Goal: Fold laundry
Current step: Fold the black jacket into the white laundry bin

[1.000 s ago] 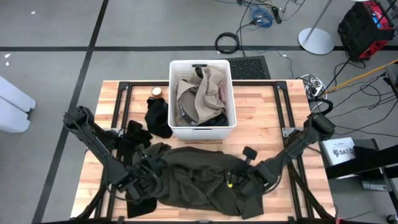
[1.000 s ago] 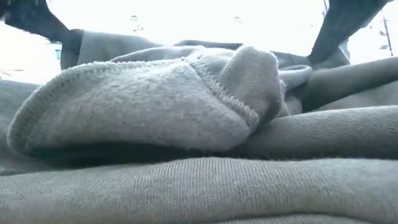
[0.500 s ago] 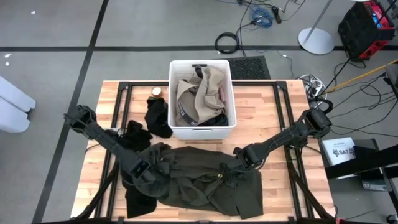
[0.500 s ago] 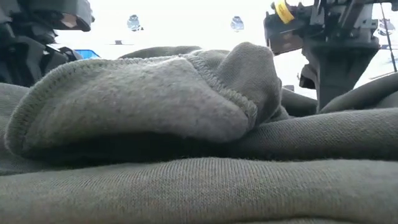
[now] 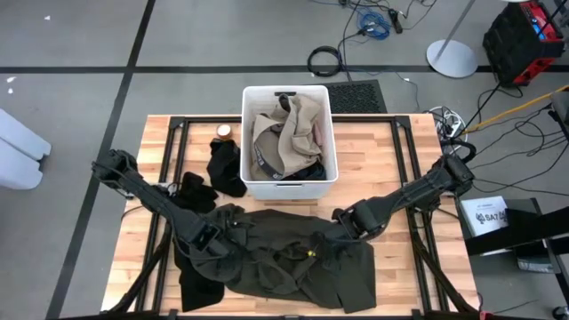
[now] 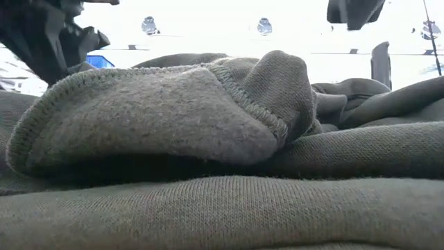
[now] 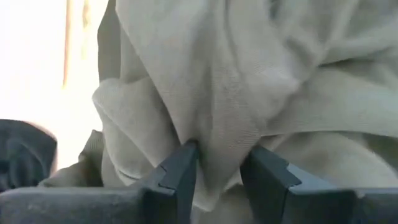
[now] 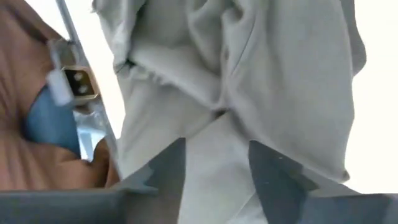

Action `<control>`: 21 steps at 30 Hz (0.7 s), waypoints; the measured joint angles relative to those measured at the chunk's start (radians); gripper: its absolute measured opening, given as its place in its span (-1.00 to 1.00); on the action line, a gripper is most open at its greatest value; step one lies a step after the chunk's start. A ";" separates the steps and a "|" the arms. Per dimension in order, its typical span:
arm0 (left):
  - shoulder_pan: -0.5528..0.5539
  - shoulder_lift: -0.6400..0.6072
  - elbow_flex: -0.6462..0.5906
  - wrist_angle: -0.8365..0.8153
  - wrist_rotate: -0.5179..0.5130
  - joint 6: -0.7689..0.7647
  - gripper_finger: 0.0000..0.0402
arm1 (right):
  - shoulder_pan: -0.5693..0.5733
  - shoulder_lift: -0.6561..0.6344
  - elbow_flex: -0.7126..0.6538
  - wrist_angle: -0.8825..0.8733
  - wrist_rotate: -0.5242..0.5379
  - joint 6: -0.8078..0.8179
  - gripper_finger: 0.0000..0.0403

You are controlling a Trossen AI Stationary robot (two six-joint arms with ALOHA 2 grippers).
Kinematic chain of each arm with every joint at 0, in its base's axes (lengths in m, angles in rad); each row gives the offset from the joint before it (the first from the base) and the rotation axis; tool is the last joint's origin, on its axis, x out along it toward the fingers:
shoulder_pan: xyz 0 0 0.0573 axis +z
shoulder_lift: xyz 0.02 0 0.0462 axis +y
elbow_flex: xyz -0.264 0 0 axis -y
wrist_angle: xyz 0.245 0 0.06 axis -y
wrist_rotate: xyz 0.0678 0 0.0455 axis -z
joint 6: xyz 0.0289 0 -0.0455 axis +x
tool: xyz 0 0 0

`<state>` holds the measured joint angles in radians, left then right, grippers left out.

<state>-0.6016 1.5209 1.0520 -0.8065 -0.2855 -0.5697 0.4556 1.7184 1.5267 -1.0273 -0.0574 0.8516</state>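
arms reach low over the olive garment (image 5: 276, 258), left claw (image 5: 218, 242) and right claw (image 5: 342, 233) both parted, cloth between fingers.

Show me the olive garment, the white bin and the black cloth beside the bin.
olive garment (image 5: 276, 253), high view, middle of the spread cloth
white bin (image 5: 246, 133), high view, left rim
black cloth (image 5: 224, 167), high view, centre of the heap

A large dark olive-grey cloth garment (image 5: 284, 258) lay rumpled across the near half of the wooden bench (image 5: 400, 267), bunched in folds, with a ribbed, stitched hem (image 6: 139, 125) curled up at its front. Black cloth pieces (image 5: 227, 169) sat crumpled beyond it toward the left. A beige-tan garment (image 5: 289, 133) lay heaped in the white rectangular plastic bin (image 5: 331, 133).
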 joint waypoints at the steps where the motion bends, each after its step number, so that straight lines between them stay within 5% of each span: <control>1: -0.007 -0.006 0.021 -0.024 0.001 0.000 -0.36 | 0.013 0.000 0.025 -0.030 0.003 0.018 -0.13; 9: -0.063 -0.101 0.127 -0.087 -0.026 -0.027 -0.35 | 0.127 0.002 0.057 -0.154 0.075 0.270 0.19; 21: -0.141 -0.208 0.135 0.159 -0.306 0.094 -0.35 | 0.175 0.004 -0.205 -0.084 0.115 0.345 0.62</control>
<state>-0.7422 1.3132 1.1873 -0.6471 -0.5916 -0.4759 0.6311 1.7226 1.3213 -1.1116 0.0578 1.1961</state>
